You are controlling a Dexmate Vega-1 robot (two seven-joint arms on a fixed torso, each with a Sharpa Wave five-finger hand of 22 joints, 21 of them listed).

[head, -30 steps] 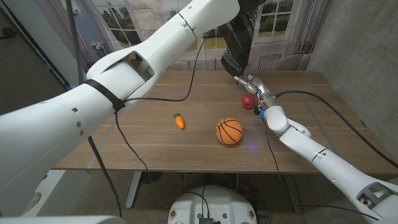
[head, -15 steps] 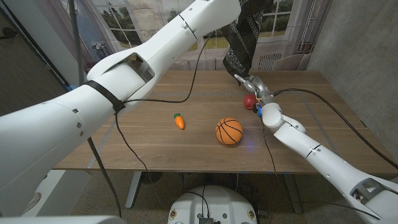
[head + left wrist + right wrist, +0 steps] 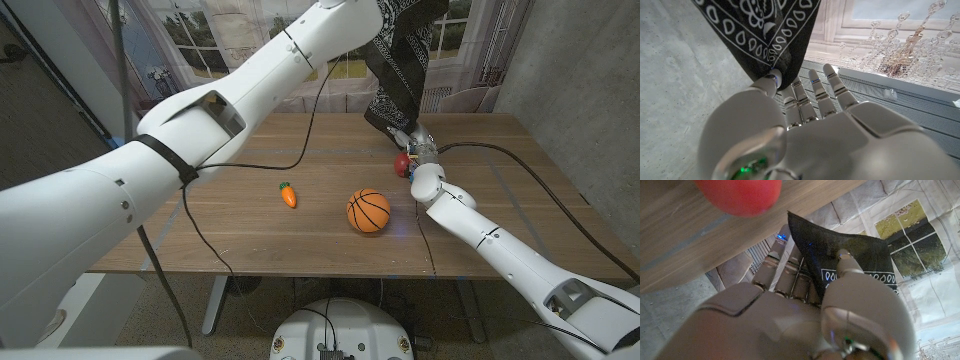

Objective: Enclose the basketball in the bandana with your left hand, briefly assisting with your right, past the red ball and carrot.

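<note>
Left hand (image 3: 805,135) pinches black paisley cloth bandana (image 3: 400,60) aloft; right hand (image 3: 418,143) pinches its lower corner beside small red ball (image 3: 401,163). Orange basketball (image 3: 368,210) on wooden desk (image 3: 240,220).

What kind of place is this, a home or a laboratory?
Probably a robot test room staged to look like a home. A backdrop printed with windows and trees hangs behind the wooden table, beside a bare grey wall, and only toy props lie on the table: a basketball, a carrot and a small red ball.
</note>
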